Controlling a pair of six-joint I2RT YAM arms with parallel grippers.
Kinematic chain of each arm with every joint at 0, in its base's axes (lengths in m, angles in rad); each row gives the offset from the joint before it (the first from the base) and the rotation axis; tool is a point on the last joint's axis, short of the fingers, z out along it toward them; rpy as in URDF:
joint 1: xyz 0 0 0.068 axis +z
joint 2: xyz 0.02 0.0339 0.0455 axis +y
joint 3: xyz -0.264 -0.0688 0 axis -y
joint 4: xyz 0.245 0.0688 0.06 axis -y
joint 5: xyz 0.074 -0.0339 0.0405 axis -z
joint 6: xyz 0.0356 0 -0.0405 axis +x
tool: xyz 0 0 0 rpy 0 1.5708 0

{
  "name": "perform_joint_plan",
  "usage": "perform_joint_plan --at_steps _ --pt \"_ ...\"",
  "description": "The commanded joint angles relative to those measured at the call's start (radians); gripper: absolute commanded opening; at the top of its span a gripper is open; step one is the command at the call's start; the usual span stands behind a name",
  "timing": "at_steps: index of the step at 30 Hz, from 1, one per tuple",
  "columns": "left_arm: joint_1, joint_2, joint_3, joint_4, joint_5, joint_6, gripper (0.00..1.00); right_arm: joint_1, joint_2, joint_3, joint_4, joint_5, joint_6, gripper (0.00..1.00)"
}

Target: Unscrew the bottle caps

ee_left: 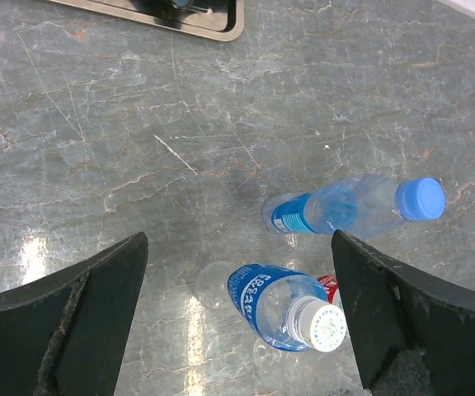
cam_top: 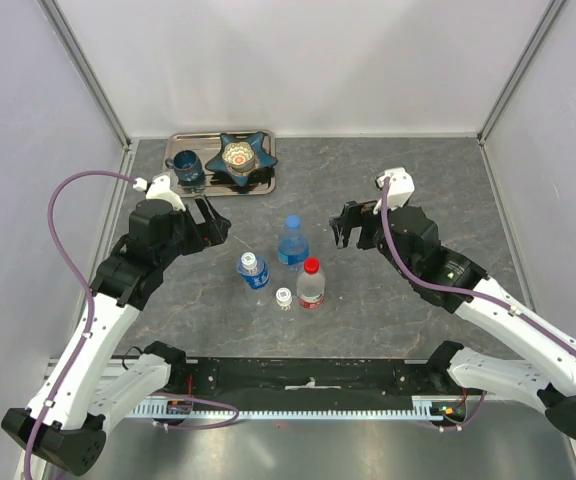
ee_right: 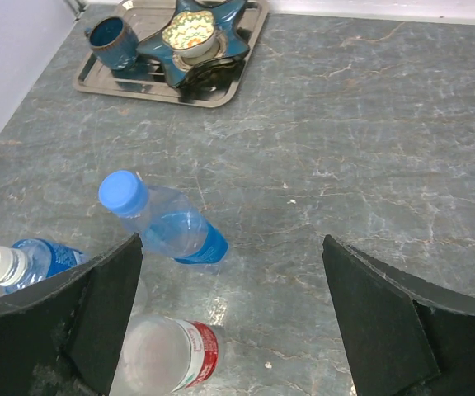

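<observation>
Table point(cam_top: 418, 180): grey, marbled, with pale and rusty veins. Blue-cap bottle point(cam_top: 292, 248): clear with a bluish tint, blue label, blue cap point(ee_left: 420, 199). Blue-label bottle point(ee_left: 266, 297): clear, blue label with white print, white cap point(ee_left: 319, 323) with speckled print on top. Red-label bottle point(ee_right: 167, 351): clear, red label, red cap point(cam_top: 311, 266). Tiny bottle point(cam_top: 284, 301): clear and plain, small white cap point(cam_top: 284, 295). Tray point(ee_right: 138, 92): shiny silver. Mug point(ee_right: 110, 37): dark blue. Star dish point(ee_right: 159, 54): dark blue-teal. Cup in dish point(ee_right: 190, 29): cream with a green-yellow floral pattern. Left hand point(ee_left: 237, 239) and right hand point(ee_right: 231, 241): black. Arms point(cam_top: 88, 340): white and black. Cables point(cam_top: 58, 215): purple.
</observation>
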Motion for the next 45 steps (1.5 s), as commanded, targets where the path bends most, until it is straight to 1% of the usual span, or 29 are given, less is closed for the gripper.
perform_joint_plan --at_steps 1,3,5,6,11,12,15,18,25,31,45 --pt "-0.002 -0.018 -0.005 0.054 0.022 0.020 1.00 0.002 -0.011 0.007 0.030 -0.095 -0.006 0.98" --pt "-0.002 -0.015 -0.005 0.053 0.026 0.023 1.00 0.026 -0.005 0.021 0.027 -0.104 -0.012 0.98" --pt "-0.001 -0.013 -0.007 0.056 0.028 0.024 1.00 0.054 0.011 0.055 0.007 -0.081 -0.029 0.98" --pt "-0.002 -0.010 -0.007 0.056 0.026 0.025 1.00 0.092 0.015 0.070 -0.012 -0.066 -0.034 0.98" --pt "-0.002 -0.021 -0.015 0.059 0.026 0.028 1.00 0.204 0.070 0.176 -0.068 0.040 -0.069 0.98" --pt "-0.002 -0.024 -0.016 0.060 0.031 0.035 1.00 0.244 0.078 0.194 -0.077 0.052 -0.083 0.98" --pt "-0.002 -0.037 -0.028 0.070 0.040 0.043 1.00 0.308 0.113 0.213 -0.091 0.085 -0.094 0.98" --pt "-0.002 -0.050 -0.047 0.077 0.029 0.038 0.97 0.351 0.144 0.204 -0.092 0.106 -0.086 0.98" --pt "-0.002 -0.064 -0.067 0.077 0.028 0.037 0.95 0.364 0.202 0.155 -0.128 0.174 -0.026 0.98" --pt "-0.002 -0.067 -0.082 0.076 0.025 0.038 0.94 0.362 0.201 0.101 -0.128 0.181 0.007 0.89" --pt "-0.001 -0.050 -0.102 0.077 0.029 0.029 0.93 0.364 0.193 0.038 -0.123 0.161 0.056 0.72"
